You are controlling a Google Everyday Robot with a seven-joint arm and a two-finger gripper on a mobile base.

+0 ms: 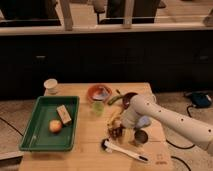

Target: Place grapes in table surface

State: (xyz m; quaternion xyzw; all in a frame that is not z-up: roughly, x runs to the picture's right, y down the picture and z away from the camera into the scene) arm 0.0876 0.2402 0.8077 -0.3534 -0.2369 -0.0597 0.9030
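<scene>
1. The claw (118, 126) was down low at the front middle of the worktop (87, 146), on the end of the white arm reaching in from the right. The wrist hid it, so I couldn't tell whether it was gripping or had let go.
2. The grapes (117, 132) showed as a dark clump right under the claw, at or just above the wood. Whether they were actually resting on it couldn't be made out.
3. It was a crowded spot. The banana (114, 118) lay just behind, the metal cup (140, 137) sat just beside on the right, and the white-handled brush (126, 150) lay just in front.
4. First risk: a release here could have dropped the bunch half onto the banana or the brush head rather than onto bare wood.
5. Second risk: if the grapes were not yet down, letting go could have shaken round berries loose and sent them rolling towards the front edge.
6. Third risk: the bulky wrist was close to the metal cup, so a sideways pull-out could have knocked it over.
7. The green tray (30, 142) sat well apart on the left and looked to be in no danger.
</scene>
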